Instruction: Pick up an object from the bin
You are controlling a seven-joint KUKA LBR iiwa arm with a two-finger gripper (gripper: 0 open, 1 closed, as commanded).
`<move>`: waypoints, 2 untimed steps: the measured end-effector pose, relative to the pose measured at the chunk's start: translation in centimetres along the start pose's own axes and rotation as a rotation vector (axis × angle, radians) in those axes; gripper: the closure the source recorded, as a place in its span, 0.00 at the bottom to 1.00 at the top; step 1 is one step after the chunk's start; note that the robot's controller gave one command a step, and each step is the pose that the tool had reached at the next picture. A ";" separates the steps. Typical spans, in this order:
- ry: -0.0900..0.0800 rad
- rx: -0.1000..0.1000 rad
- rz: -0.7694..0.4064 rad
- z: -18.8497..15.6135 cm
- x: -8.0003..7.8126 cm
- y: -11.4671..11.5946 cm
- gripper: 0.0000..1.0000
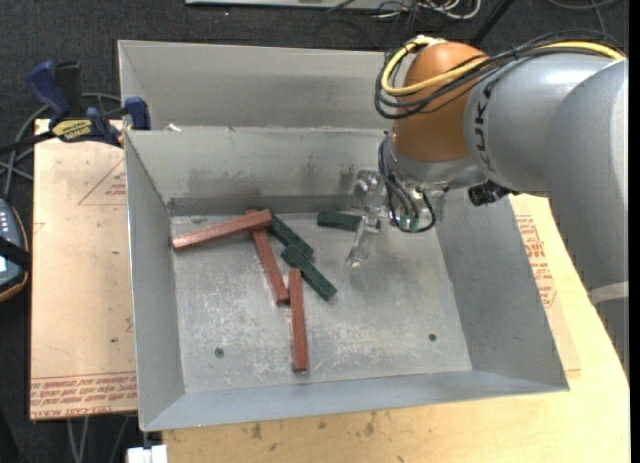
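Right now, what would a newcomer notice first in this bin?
The big grey arm with its orange wrist cover reaches in from the right, its gripper hanging over the middle of the bin. Left of it, three red-brown bars and dark green pieces lie crossed in a loose heap, with a short green piece nearest the gripper.

Bars (298, 326) heaped mid bin (400, 341); tool (360, 249) to rt.

bin (250, 81): plain grey metal, floor scuffed paler | three bars (220, 231): reddish brown, left of bin's middle | three small blocks (312, 279): dark green, about bin's middle | gripper (358, 251): silvery metal, over bin's middle | wrist cover (440, 101): orange | arm (560, 131): silver-grey
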State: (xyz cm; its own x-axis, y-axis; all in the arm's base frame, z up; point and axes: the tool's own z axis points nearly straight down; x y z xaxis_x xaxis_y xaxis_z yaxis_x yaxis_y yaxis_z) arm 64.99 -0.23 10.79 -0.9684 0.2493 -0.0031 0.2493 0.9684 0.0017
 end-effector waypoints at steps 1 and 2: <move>0.000 -0.001 0.108 3.8 1.3 -0.4 0.00; -0.001 0.000 0.105 3.7 1.1 -0.3 0.00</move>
State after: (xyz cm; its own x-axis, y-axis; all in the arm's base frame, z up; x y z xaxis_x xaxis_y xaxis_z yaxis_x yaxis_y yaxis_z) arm 63.81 -0.26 7.10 -0.9370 0.3494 -0.0038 0.3494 0.9370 0.0018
